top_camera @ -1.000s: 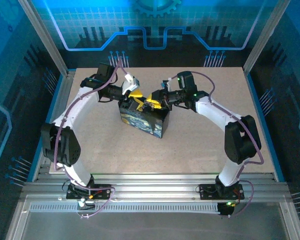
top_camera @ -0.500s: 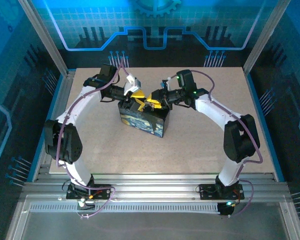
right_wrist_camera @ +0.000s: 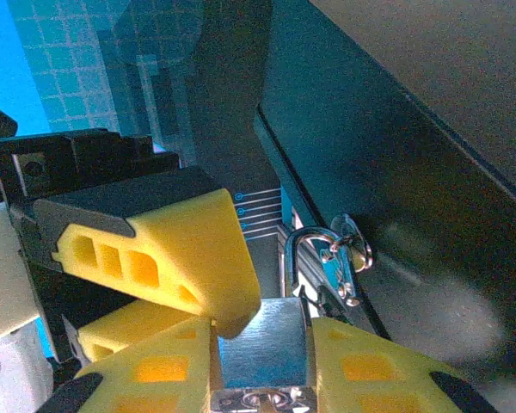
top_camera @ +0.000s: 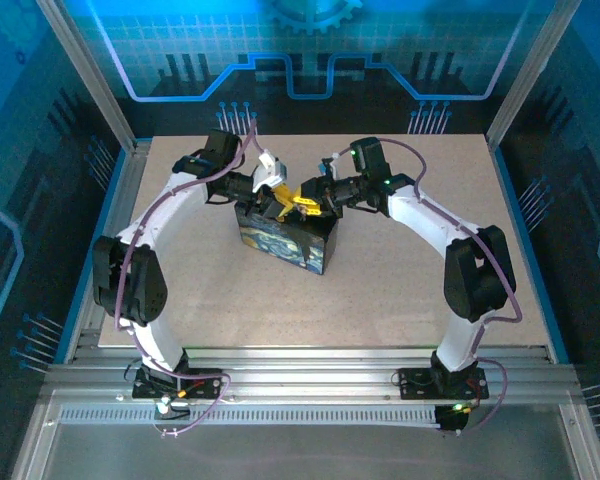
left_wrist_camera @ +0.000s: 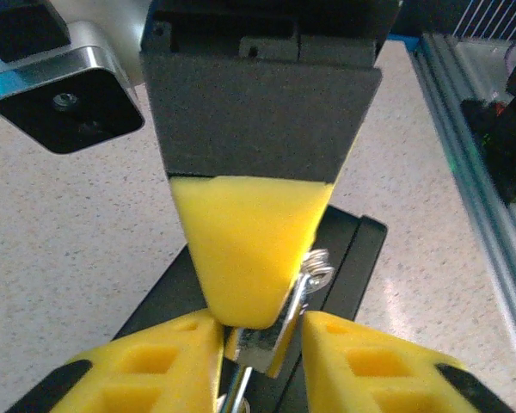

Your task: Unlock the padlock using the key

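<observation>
Speckled tabletop (top_camera: 400, 290) — arms (top_camera: 430, 225) arched inward, right gripper (right_wrist_camera: 262, 348) clenched on padlock (right_wrist_camera: 262, 331), left gripper's (left_wrist_camera: 262, 331) hold unclear.

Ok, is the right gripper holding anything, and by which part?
Yes. The right gripper holds the padlock by its silver body, pinched between the two fingers, with the shackle end left free.

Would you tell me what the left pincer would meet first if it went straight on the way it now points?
Most likely a yellow finger of the right pincer, which grips the padlock, directly ahead of the left pincer; depth is hard to judge.
</observation>
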